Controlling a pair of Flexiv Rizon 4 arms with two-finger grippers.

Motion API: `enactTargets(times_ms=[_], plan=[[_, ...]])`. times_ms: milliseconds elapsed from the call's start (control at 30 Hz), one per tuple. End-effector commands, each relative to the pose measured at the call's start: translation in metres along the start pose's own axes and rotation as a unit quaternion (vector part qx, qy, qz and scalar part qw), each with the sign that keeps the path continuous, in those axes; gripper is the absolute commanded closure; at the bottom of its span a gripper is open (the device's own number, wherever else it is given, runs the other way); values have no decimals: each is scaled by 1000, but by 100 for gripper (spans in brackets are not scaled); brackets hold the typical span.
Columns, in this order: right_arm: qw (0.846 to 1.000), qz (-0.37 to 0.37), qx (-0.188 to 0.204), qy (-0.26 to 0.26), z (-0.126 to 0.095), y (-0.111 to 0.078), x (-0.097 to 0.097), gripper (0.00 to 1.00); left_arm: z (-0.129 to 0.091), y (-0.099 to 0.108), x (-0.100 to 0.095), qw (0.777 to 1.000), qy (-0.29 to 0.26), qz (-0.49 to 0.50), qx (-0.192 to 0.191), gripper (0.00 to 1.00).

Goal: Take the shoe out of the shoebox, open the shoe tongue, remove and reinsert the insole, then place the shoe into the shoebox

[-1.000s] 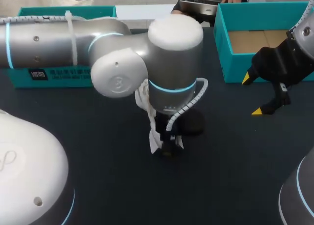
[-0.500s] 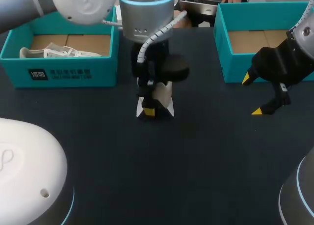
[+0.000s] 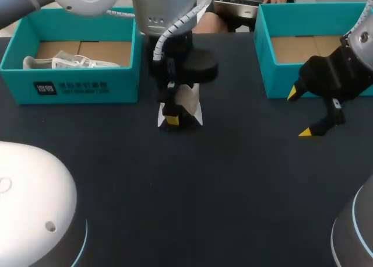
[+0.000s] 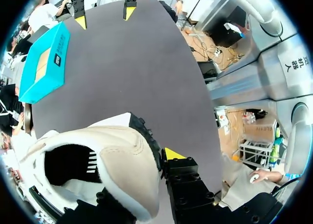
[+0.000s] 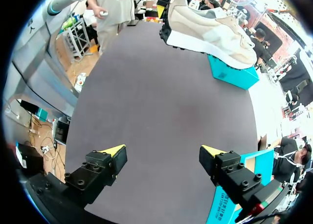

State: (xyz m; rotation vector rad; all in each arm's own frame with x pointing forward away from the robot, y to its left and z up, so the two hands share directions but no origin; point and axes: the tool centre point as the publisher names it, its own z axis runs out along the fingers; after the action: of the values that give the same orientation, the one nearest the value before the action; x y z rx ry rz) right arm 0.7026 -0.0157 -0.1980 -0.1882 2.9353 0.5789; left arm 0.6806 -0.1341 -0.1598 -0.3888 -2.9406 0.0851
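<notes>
1. The shoe [image 3: 185, 102] is gripped at its heel by the left gripper [image 3: 172, 116], up over the table [image 3: 233, 208].
2. The right gripper [image 3: 301, 112] is spread wide; nothing is held in it.
3. The shoe is found well apart, to its left.

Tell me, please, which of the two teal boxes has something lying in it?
The left box: a white object lies in it, while the right box shows only bare cardboard.
</notes>
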Motion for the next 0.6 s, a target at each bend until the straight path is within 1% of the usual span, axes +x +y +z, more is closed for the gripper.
enactTargets(times_ms=[33,67,233,333,367,433,467,500,600], plan=[[1000,0,1,0,1,0,-1,0,-20,39,-27,1000,-7,3,16,100],[1000,0,1,0,1,0,-1,0,-23,49,-34,999,-33,-3,21,100],[1000,0,1,0,1,0,-1,0,-44,99,-67,999,-30,0,14,100],[1000,0,1,0,1,0,-1,0,-56,131,-85,999,-23,30,21,100],[1000,0,1,0,1,0,-1,0,-60,141,-91,999,-11,33,19,100],[1000,0,1,0,1,0,-1,0,-63,160,-103,999,-23,36,12,100],[1000,0,1,0,1,0,-1,0,-64,169,-108,999,-25,42,3,100],[1000,0,1,0,1,0,-1,0,-66,179,-114,999,-28,37,5,100],[1000,0,1,0,1,0,-1,0,-74,209,-129,999,-40,25,-7,100]])
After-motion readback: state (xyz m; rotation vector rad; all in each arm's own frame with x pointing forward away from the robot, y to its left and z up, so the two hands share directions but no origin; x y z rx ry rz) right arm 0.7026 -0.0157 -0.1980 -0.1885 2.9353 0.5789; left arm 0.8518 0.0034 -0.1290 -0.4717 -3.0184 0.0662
